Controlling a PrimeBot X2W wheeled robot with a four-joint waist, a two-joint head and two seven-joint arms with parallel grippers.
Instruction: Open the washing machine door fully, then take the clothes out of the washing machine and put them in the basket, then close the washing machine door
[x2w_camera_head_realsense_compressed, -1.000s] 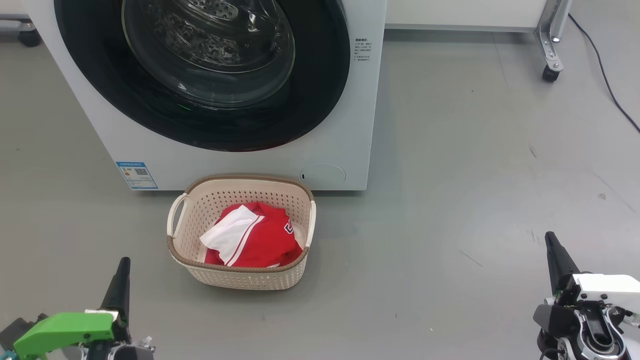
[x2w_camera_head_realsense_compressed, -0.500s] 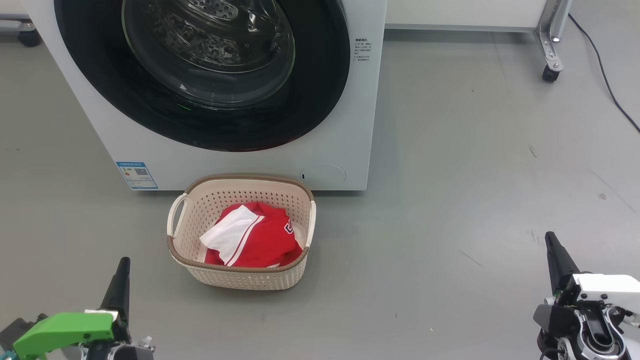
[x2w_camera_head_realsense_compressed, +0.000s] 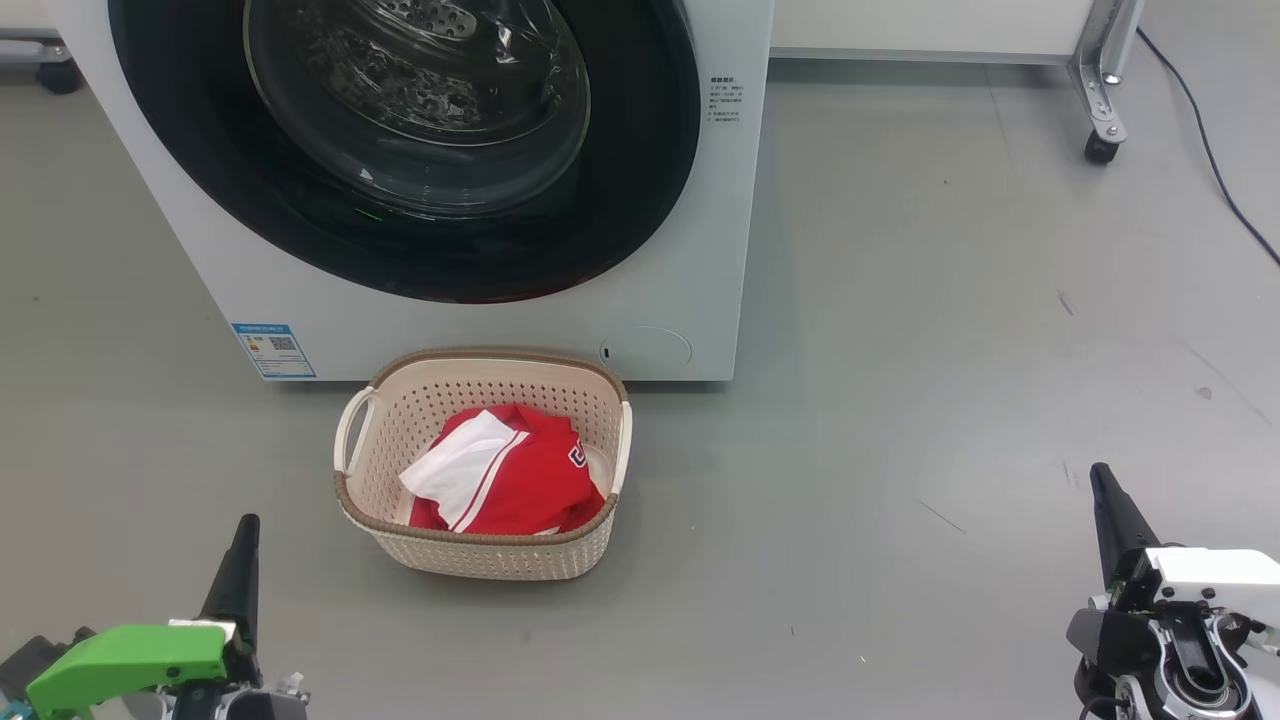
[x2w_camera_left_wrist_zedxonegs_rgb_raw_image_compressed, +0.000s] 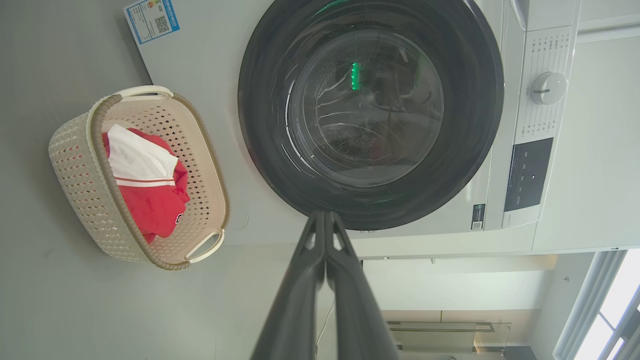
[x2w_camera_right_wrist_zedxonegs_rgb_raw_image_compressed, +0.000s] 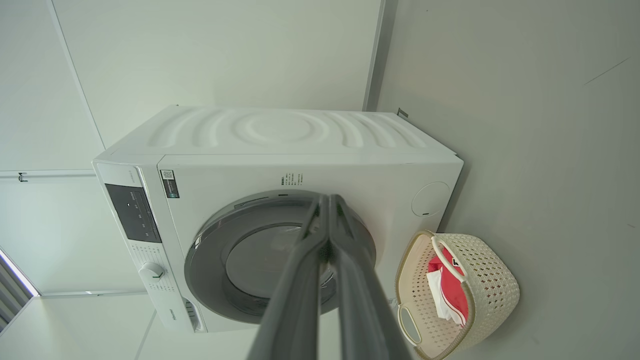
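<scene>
The white washing machine (x2w_camera_head_realsense_compressed: 700, 250) stands ahead with its black-rimmed round door (x2w_camera_head_realsense_compressed: 640, 150) closed flat against the front. Through the glass I see the steel drum. On the floor right before it sits the cream basket (x2w_camera_head_realsense_compressed: 490, 555), holding the red and white clothes (x2w_camera_head_realsense_compressed: 520, 480). My left gripper (x2w_camera_head_realsense_compressed: 245, 530) is at the lower left, shut and empty, well short of the basket. Low on the right, my right gripper (x2w_camera_head_realsense_compressed: 1100, 478) is shut and empty too. In the left wrist view the door (x2w_camera_left_wrist_zedxonegs_rgb_raw_image_compressed: 470, 125), basket (x2w_camera_left_wrist_zedxonegs_rgb_raw_image_compressed: 75, 165) and clothes (x2w_camera_left_wrist_zedxonegs_rgb_raw_image_compressed: 150, 200) show beyond the shut fingers (x2w_camera_left_wrist_zedxonegs_rgb_raw_image_compressed: 310, 280).
Grey floor spreads open to the right of the machine. A metal frame leg on a castor (x2w_camera_head_realsense_compressed: 1100, 148) and a dark cable (x2w_camera_head_realsense_compressed: 1210, 150) lie at the far right. A white wall panel runs behind the machine.
</scene>
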